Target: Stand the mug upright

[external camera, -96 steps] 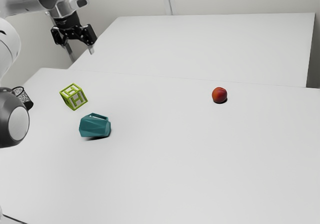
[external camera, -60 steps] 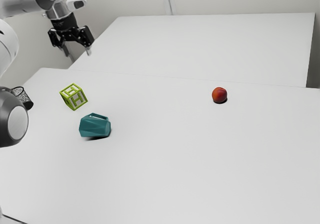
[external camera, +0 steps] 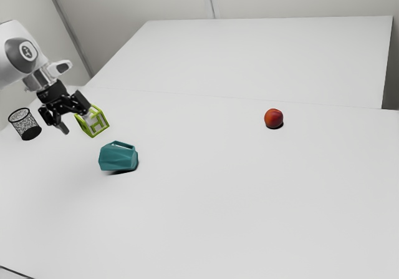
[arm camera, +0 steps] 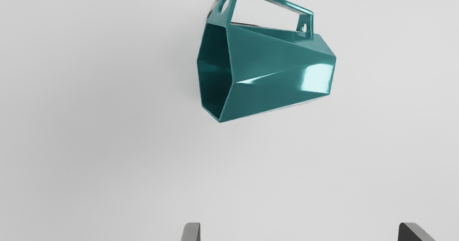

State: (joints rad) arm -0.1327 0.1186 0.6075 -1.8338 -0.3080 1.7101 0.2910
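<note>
Lying on its side, the glossy teal faceted mug [arm camera: 276, 69] may roll away if one of the grey, hard-looking fingers [arm camera: 192, 232], standing wide apart, pushes its sloping wall first.

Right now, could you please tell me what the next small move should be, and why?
I would probably ease the open gripper toward the mug: it lies on its side, and the wrist view shows it ahead of the gripper, not yet within its grasp.
</note>
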